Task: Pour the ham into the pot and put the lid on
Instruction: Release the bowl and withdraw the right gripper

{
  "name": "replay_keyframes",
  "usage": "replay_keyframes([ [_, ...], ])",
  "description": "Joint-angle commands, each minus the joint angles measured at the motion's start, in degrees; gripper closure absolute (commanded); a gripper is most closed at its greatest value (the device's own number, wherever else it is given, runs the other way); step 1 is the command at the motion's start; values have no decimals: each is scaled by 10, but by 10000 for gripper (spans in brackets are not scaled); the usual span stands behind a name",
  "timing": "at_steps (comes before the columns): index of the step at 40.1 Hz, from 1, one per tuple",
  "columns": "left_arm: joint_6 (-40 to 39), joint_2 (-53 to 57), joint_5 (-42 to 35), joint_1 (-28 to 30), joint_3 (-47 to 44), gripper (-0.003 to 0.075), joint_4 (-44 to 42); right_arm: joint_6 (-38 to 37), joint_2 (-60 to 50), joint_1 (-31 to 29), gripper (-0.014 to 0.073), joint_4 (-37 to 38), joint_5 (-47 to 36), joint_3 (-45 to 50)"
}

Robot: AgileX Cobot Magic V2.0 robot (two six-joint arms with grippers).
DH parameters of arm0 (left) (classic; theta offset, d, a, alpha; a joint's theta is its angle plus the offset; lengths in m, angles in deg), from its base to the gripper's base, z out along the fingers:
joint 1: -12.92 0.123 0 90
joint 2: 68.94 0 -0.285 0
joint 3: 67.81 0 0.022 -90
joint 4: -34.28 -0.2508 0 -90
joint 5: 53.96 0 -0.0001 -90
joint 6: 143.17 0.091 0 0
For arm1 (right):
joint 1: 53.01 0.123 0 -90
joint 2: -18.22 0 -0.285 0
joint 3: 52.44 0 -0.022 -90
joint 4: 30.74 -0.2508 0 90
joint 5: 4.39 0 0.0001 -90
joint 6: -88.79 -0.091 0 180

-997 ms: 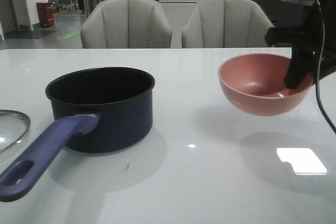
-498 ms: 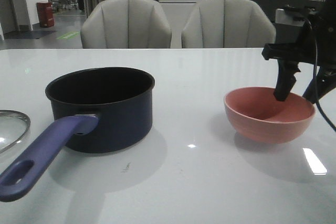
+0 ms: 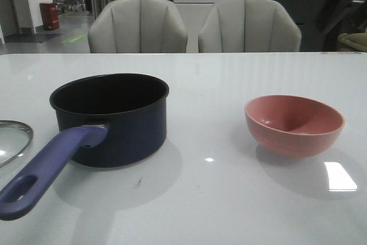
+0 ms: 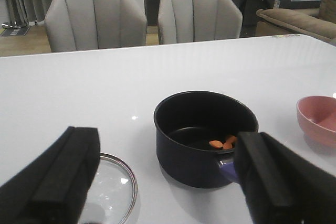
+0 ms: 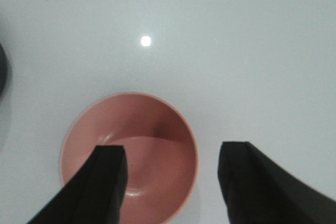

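Observation:
The navy pot [image 3: 114,119] stands left of centre with its purple-blue handle [image 3: 49,167] pointing toward the front left. The left wrist view shows a few orange-pink ham pieces [image 4: 223,143] on the floor of the pot [image 4: 205,135]. The glass lid [image 3: 11,142] lies flat on the table left of the pot; its steel rim [image 4: 131,182] shows in the left wrist view and the left finger partly hides it. My left gripper [image 4: 168,184] is open and empty, back from the lid and pot. My right gripper [image 5: 173,182] is open and empty, above the pink bowl [image 5: 152,129].
The empty pink bowl [image 3: 294,123] stands upright on the white table [image 3: 218,199] at the right, and shows in the left wrist view too [image 4: 319,121]. Two grey chairs [image 3: 137,24] stand behind the table's far edge. The pot's edge [image 5: 2,72] shows in the right wrist view.
My right gripper lowered the pink bowl onto the table at the right, let go of it and rose back to the top right of the front view. The pot and the lid have not moved.

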Motion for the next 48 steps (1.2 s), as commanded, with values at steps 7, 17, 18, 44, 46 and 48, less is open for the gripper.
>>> replay_keyframes([
  [7,-2,-6,-49,-5,15,155,3,10,-176,41,103,-9,-150,109],
  [17,-2,-6,-49,-5,15,155,3,7,-333,48,103,-39,-184,226],
  [18,-2,-6,-49,-5,15,155,3,7,-354,48,103,-39,-186,241],
  [44,-2,-6,-49,-5,15,155,3,1,-612,48,129,-69,-269,466],
  [46,-2,-6,-49,-5,15,155,3,1,-612,48,193,-69,-269,466],
  [48,-2,-6,-49,-5,15,155,3,1,-612,48,288,-69,-269,466],
])
